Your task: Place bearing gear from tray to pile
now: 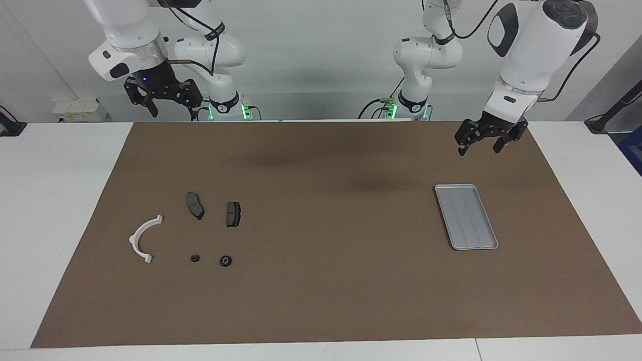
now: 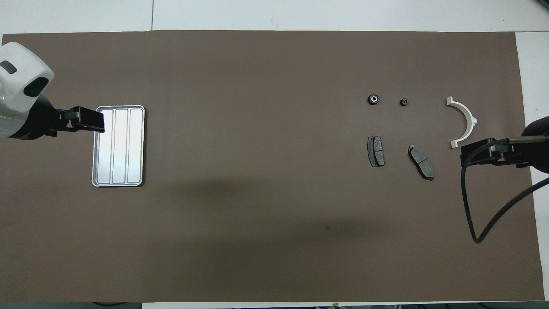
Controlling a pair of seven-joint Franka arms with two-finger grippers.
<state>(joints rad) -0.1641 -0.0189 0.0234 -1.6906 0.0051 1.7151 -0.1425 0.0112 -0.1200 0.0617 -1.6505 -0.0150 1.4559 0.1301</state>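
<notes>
The silver tray (image 1: 466, 216) lies flat on the brown mat (image 1: 326, 225) toward the left arm's end of the bench (image 1: 60, 165), with nothing in it. Well apart from the tray, toward the right arm's end, sits the pile: a white bracket (image 1: 143, 238), two dark brake pads (image 1: 194, 205) (image 1: 232, 214) and two small black round parts. Of these, the larger, the bearing gear (image 1: 225, 260), rests on the mat just beside the smaller round part (image 1: 194, 258), both farther from the robots than the brake pads. The left pincer (image 1: 484, 135) hangs in the air over the mat by the tray, fingers spread and holding nothing. The right pincer (image 1: 163, 98) is raised high near its base, well away from the tray, fingers apart and empty.
</notes>
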